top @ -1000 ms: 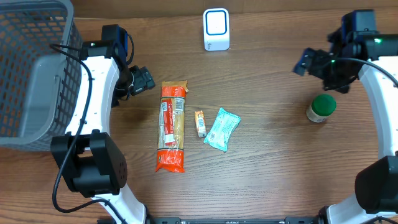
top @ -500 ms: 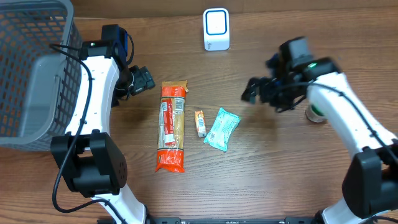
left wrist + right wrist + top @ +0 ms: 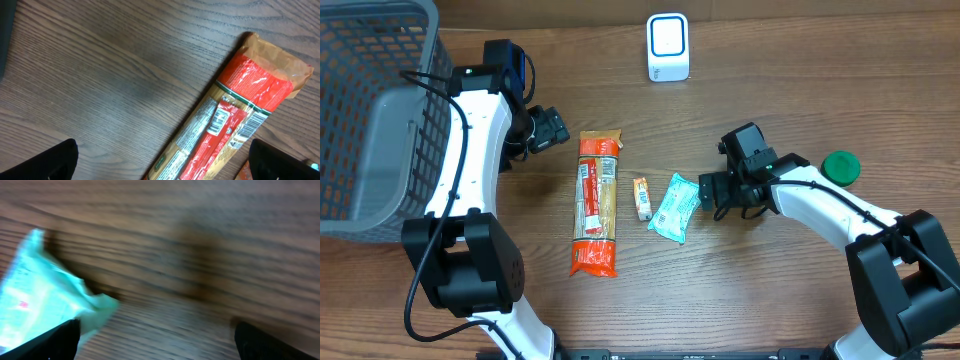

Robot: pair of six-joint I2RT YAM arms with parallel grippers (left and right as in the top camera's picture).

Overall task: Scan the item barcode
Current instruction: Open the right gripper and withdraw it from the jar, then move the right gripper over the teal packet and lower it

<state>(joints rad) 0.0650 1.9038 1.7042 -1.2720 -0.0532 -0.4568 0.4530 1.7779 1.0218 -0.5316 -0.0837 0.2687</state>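
Observation:
Three items lie mid-table: a long orange-red spaghetti pack, a small orange packet and a teal pouch. The white and blue scanner stands at the back. My left gripper hangs open just left of the spaghetti pack's top end. In the left wrist view the spaghetti pack shows a barcode label, and the left gripper holds nothing. My right gripper is open, low beside the pouch's right edge. The right wrist view is blurred, with the pouch by the left finger of the right gripper.
A grey wire basket fills the far left. A jar with a green lid stands at the right, behind my right arm. Bare wood lies along the table's front.
My right arm has swung from the far right, near the jar, leftward and down to the teal pouch. The left arm and all items have not moved.

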